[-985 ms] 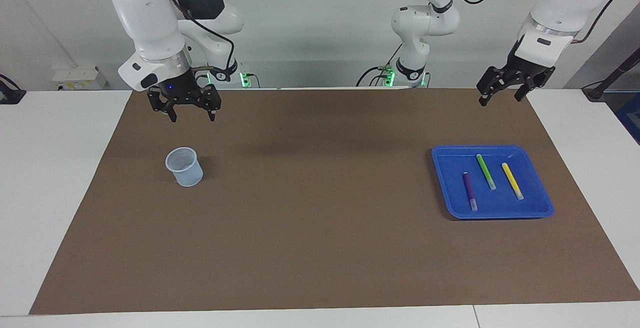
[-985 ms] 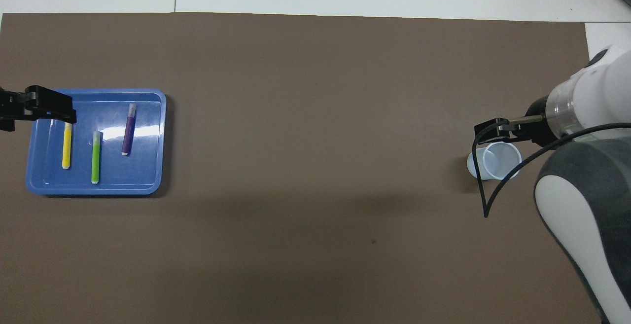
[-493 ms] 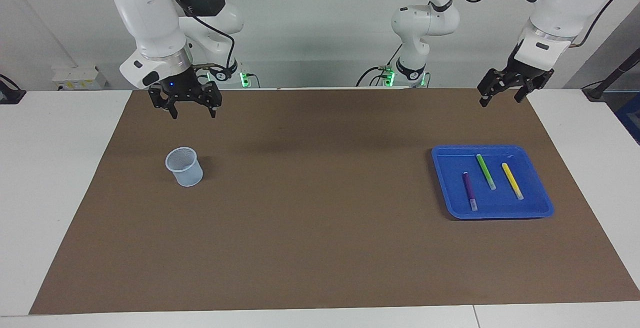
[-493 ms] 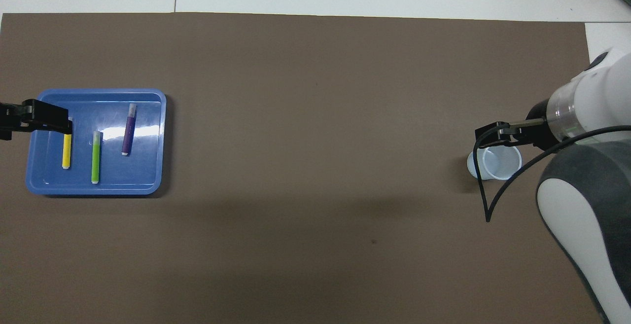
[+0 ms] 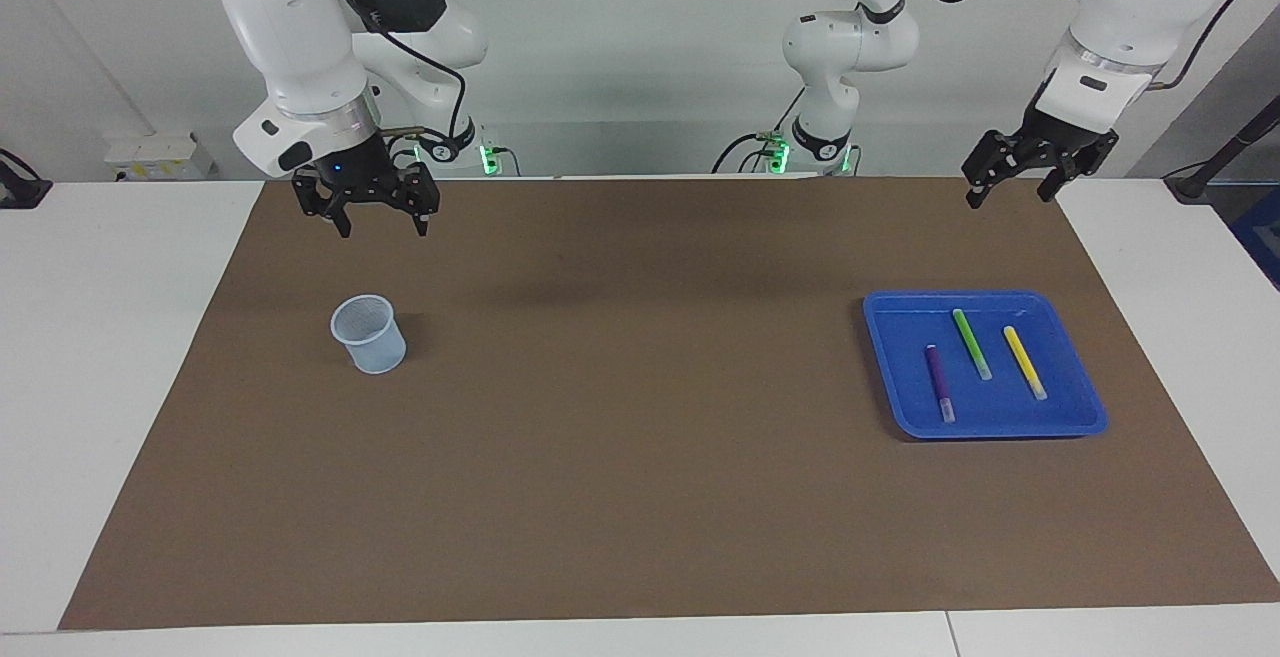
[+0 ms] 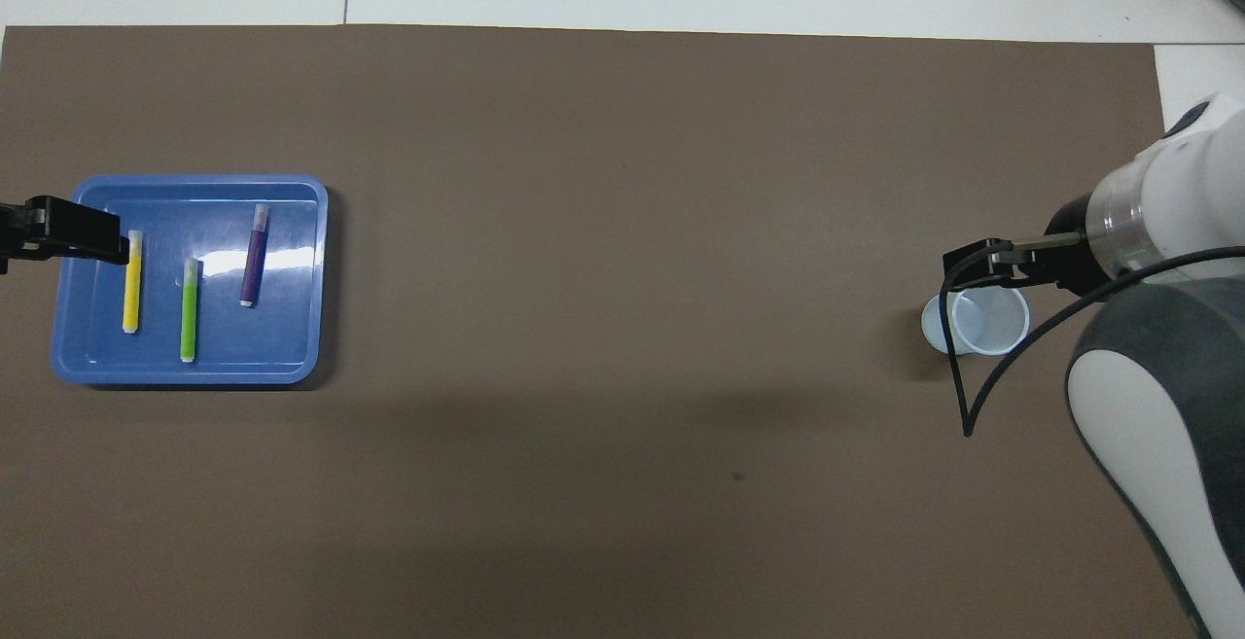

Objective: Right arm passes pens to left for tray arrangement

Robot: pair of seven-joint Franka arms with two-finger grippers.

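The blue tray [image 5: 885,367] [image 6: 292,352] lies on the brown mat toward the left arm's end of the table. Three pens lie apart in it: purple [image 5: 938,382] [image 6: 254,255], green [image 5: 971,344] [image 6: 189,313] and yellow [image 5: 1025,362] [image 6: 131,284]. My left gripper [image 5: 1008,197] [image 6: 73,230] hangs open and empty, high over the tray's outer rim. My right gripper [image 5: 384,227] [image 6: 973,262] hangs open and empty above the rim of a pale-blue cup [image 5: 370,335] [image 6: 982,323].
The brown mat [image 5: 640,417] covers most of the white table. The pale-blue cup stands upright toward the right arm's end of the table. A black cable [image 6: 958,376] loops down from the right arm past the cup.
Both grippers have stayed about where they were. The left one still hangs high over the tray's rim. The pens, the tray and the cup have not moved.
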